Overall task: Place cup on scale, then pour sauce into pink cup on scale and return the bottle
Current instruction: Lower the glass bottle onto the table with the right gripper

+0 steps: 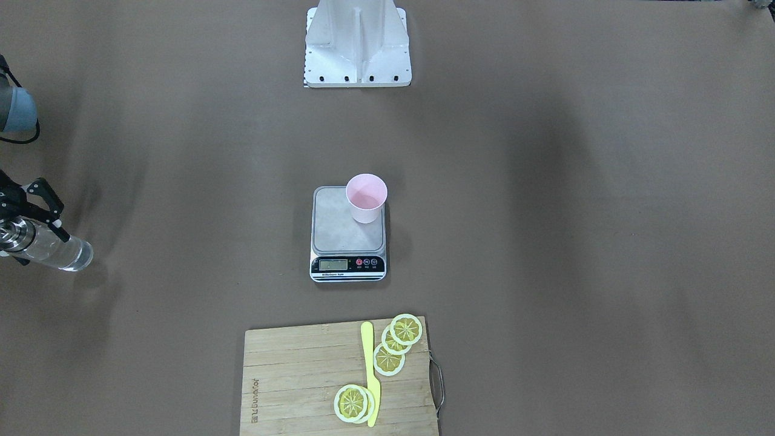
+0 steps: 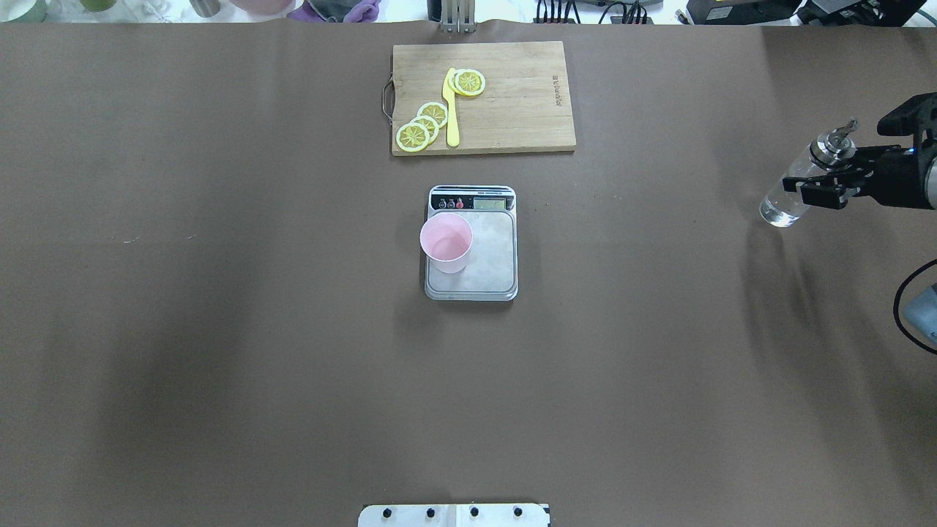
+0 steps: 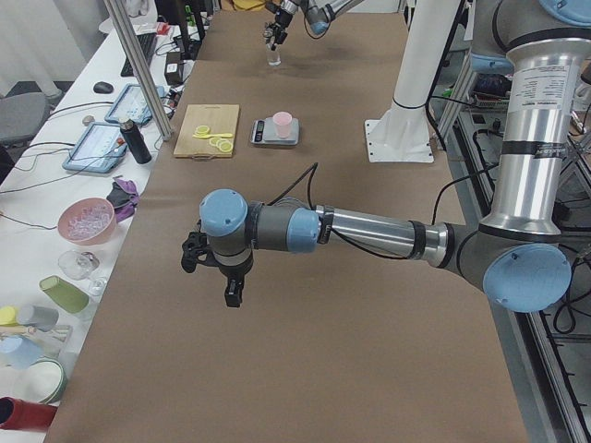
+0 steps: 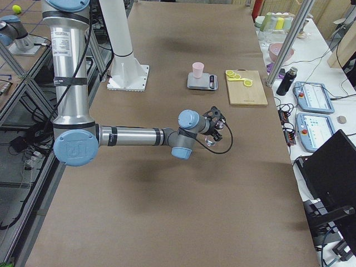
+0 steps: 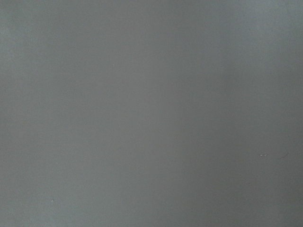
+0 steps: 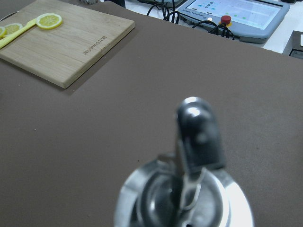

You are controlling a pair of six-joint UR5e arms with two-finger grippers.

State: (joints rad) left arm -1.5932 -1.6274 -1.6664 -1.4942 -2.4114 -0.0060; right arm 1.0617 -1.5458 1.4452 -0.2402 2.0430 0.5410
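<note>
The pale-pink cup [image 2: 446, 241] stands upright on the scale [image 2: 484, 267], at the platform's left side near the display; the front view shows the cup [image 1: 366, 197] and the scale [image 1: 339, 233] too. Far off at the table's right edge, my right gripper [image 2: 809, 188] is shut on the upper body of the clear glass bottle [image 2: 785, 205], which is tilted. Its metal pourer cap [image 6: 189, 189] fills the lower middle of the right wrist view, blurred. No sauce can be made out through the glass. My left gripper [image 3: 211, 277] shows only in the exterior left view, and I cannot tell whether it is open or closed.
A wooden cutting board [image 2: 512, 95] with lemon slices [image 2: 421, 126] and a yellow knife [image 2: 452, 106] lies beyond the scale. The robot's white base [image 1: 357, 48] stands at the near middle. Control tablets [image 6: 232, 14] lie past the table's far edge.
</note>
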